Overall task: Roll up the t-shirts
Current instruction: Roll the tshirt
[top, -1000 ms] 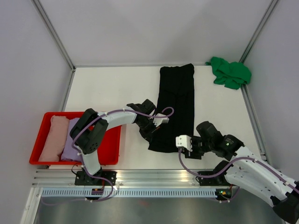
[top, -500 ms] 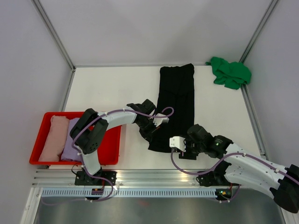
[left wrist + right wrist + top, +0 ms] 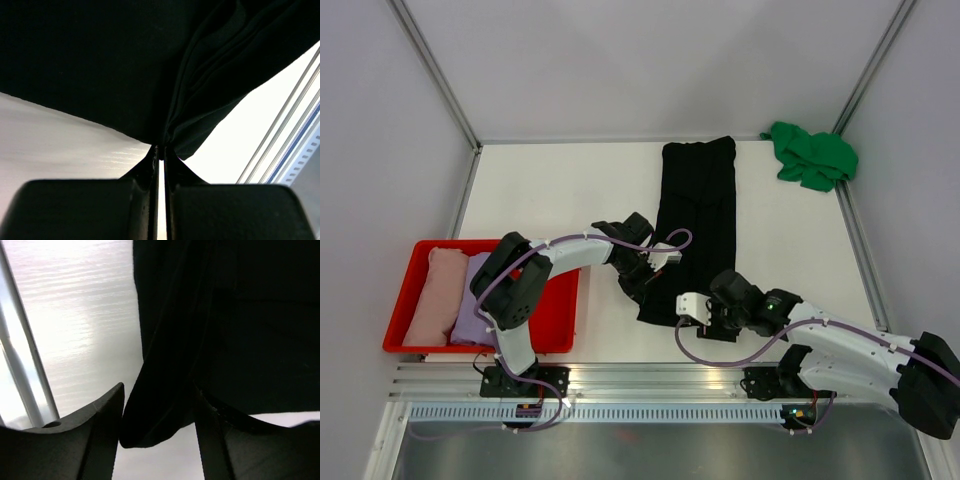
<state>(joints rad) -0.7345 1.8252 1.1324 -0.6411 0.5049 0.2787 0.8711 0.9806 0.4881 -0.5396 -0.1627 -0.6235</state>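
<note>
White tabletop (image 3: 550, 190) inside grey walls, and your black t-shirt (image 3: 698, 200) is laid down the middle of it as one long narrow strip. Its far end is at the back edge and its near end is close to the arms.

Your left gripper (image 3: 159, 149) is clamped tight on it. In the left wrist view the two fingers are pressed together with a pinch of the black cloth's edge caught at the tips, on the strip's left side close to its near end.

Your right gripper (image 3: 159, 390) is down at that near end too. Its jaws stand wide, with a loose folded corner of the black shirt sitting between them, not squeezed.

The green t-shirt (image 3: 812, 155) is a crumpled heap off in the far right corner, well apart from the black one. Over on the near left you've got the red tray (image 3: 560, 305) with the pink t-shirt (image 3: 432, 295) and the lavender t-shirt (image 3: 468, 310) lying side by side in it. Both look rolled up.
</note>
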